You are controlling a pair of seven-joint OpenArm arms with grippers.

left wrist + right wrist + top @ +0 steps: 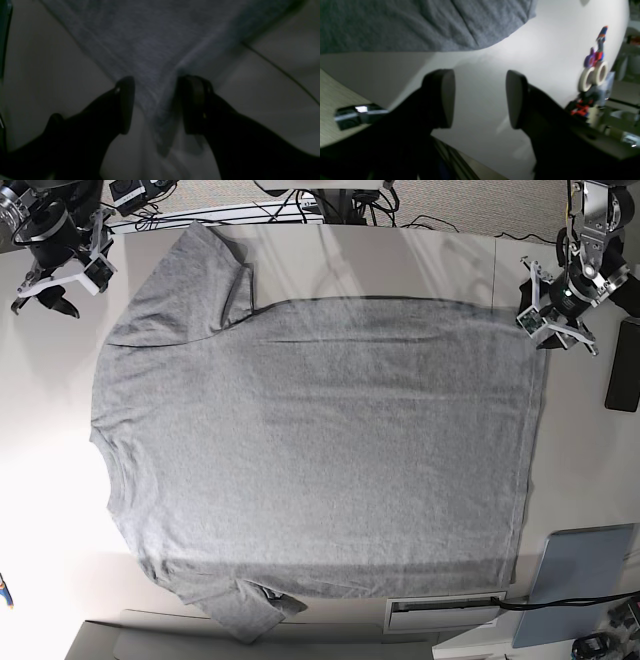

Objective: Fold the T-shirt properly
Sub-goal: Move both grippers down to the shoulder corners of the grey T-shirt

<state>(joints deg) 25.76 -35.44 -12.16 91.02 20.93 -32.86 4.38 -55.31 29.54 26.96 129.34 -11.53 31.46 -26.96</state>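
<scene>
A white table (pixel 300 260) fills the overhead base view, lit more brightly along its left side. Beyond the far edge lies pale carpet with dark cables (pixel 330 205) and the arm bases.

The T-shirt (pixel 310 450) lies flat, plain grey side up, and covers most of the table. Its neck faces the left edge of the base view and its hem runs down the right side. One sleeve reaches toward the far left corner; the other sleeve (pixel 250 615) is bunched at the near edge.

The left gripper (pixel 556 315) sits at the far right of the base view, at the hem corner. In the left wrist view a pointed corner of grey cloth runs down between its two dark pads (pixel 126 105). The pads stand apart, and the dim, blurred picture does not show whether they press the cloth. A thin dark line (pixel 280 70) crosses the table to the left of that gripper in the base view.

The right gripper (pixel 50 280) hangs over bare table at the far left corner, near the upper sleeve but clear of it. The right wrist view shows its jaws spread with nothing between them and the grey cloth beyond the pads (pixel 445 97).

Around the shirt: a black flat object (pixel 624 378) at the right edge, a blue-grey sheet (pixel 580 575) at the near right corner, and a white slotted piece (pixel 445 610) by the near edge. The right wrist view also shows two tape rolls (pixel 592 75) and small red and blue items (pixel 595 53) at the table's edge, blurred.
</scene>
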